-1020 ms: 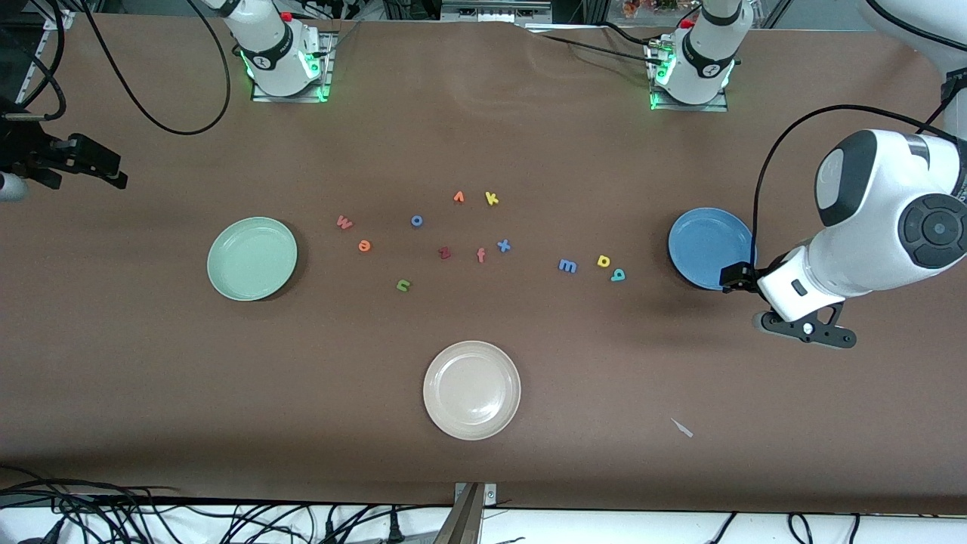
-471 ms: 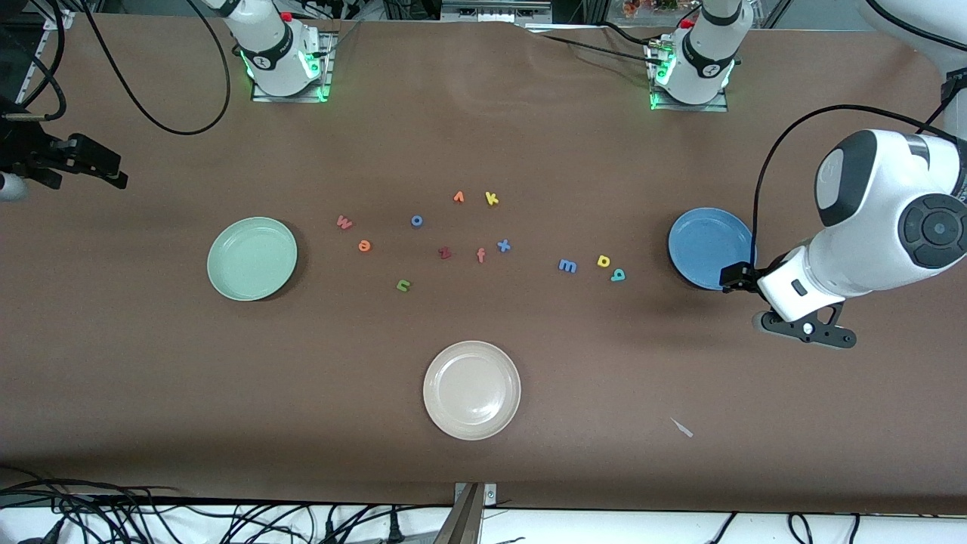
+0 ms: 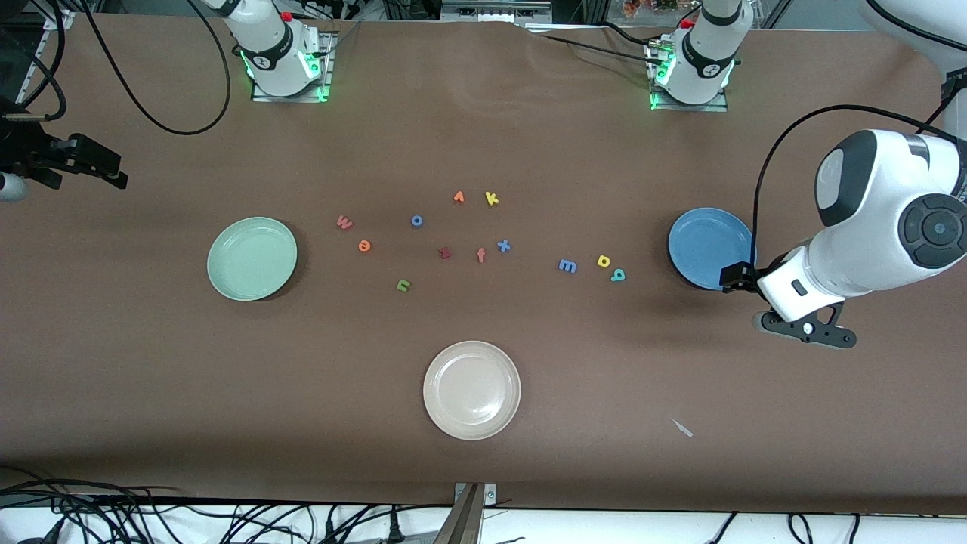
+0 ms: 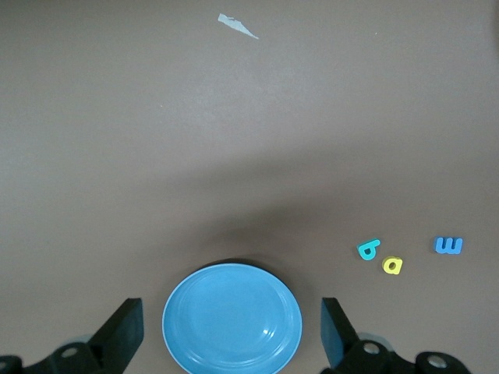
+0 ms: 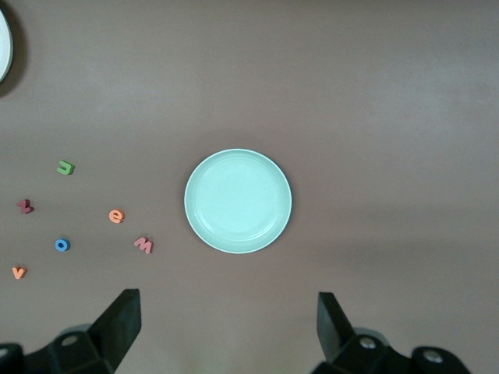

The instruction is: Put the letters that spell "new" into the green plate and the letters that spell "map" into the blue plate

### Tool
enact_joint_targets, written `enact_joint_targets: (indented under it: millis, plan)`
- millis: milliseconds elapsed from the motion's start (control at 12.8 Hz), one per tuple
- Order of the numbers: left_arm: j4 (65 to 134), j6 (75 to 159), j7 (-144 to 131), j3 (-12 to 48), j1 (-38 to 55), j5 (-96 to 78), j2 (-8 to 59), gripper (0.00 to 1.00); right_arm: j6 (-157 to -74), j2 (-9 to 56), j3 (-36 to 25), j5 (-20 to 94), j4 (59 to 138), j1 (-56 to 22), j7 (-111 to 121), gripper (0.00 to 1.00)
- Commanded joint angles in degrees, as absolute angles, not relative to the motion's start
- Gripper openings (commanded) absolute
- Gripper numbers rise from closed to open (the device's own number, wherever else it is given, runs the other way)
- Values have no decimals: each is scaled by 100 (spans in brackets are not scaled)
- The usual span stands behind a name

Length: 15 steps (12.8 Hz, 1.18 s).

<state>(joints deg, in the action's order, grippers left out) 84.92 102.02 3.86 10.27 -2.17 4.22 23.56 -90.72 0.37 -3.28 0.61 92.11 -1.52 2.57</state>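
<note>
The green plate (image 3: pixel 251 258) lay toward the right arm's end of the brown table (image 3: pixel 483 136), with nothing in it, and the blue plate (image 3: pixel 708 248) lay toward the left arm's end, likewise bare. Between them the foam letters were scattered flat on the table. The red-pink "w" (image 3: pixel 344 222), the orange "e" (image 3: pixel 364 245) and the green "n" (image 3: pixel 403 285) sat nearest the green plate, apart from one another, the "n" closest to the front camera. The blue "m" (image 3: pixel 567 265), the yellow "a" (image 3: pixel 603 261) and the teal "p" (image 3: pixel 618 275) sat near the blue plate, the "p" and "a" just beside each other. Among them lay the blue "o" (image 3: pixel 416 221), the orange "v" (image 3: pixel 458 197), the yellow "k" (image 3: pixel 492 199), the dark red "z" (image 3: pixel 445 253), a pinkish "f" (image 3: pixel 480 255) and the blue "x" (image 3: pixel 504 245). A cream-white plate (image 3: pixel 471 390) lay nearer the front camera. The left gripper (image 4: pixel 231 331) hung over the blue plate with its fingers spread wide, holding nothing. The right gripper (image 5: pixel 228 327) hung high above the table close to the green plate, fingers also wide apart and empty.
</note>
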Motion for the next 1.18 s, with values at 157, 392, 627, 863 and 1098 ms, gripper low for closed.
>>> enact_joint_targets:
  millis: [157, 392, 627, 863, 1098]
  plan:
    - [8437, 10151, 448, 1002, -185, 492, 2329, 100, -9044, 96, -325, 149, 9158, -114, 229, 100]
    - [8437, 10151, 439, 1002, -185, 527, 2329, 100, -9220, 350, -325, 176, 9141, -106, 211, 100]
    - [8437, 10151, 448, 1002, -220, 466, 2329, 100, -9158, 421, -325, 605, 9158, -114, 228, 100]
    - [8437, 10151, 501, 1011, -202, 457, 2329, 100, -9412, 1008, -308, 720, 9237, -158, 220, 100]
    - [8437, 10125, 501, 1011, -193, 343, 2320, 100, -9571, 1379, -264, 932, 9264, -237, 229, 100]
